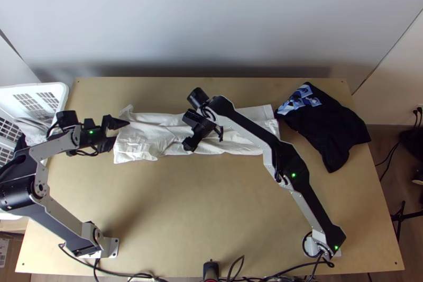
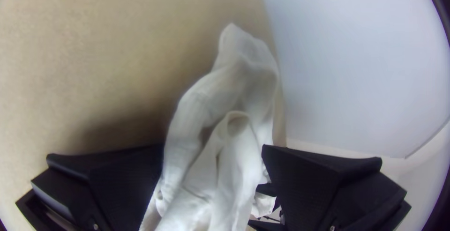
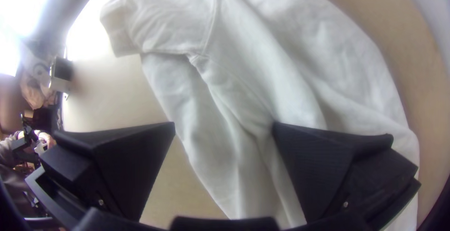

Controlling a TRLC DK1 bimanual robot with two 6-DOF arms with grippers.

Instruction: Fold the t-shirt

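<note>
Top view: white basket (image 1: 64,93) at surface's (image 1: 174,202) left edge, light cloth (image 1: 33,129) inside. White t-shirt (image 1: 143,139) lies long, wrinkled, nearer far edge. Left arm bent outward, left gripper (image 1: 117,133) at shirt's left end; right arm stretched diagonally, right gripper (image 1: 198,129) above shirt's middle.

Left wrist view: fingers spread, shirt between.

Right wrist view: fingers spread wide over shirt.

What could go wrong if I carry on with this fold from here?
The white t-shirt is creased at the end between the left gripper's open fingers, so closing there might bunch several layers. The right gripper is open over the middle of the shirt, and closing it low could pinch loose ridges. The dark garment lies right by the shirt's other end and may get caught or dragged.
</note>
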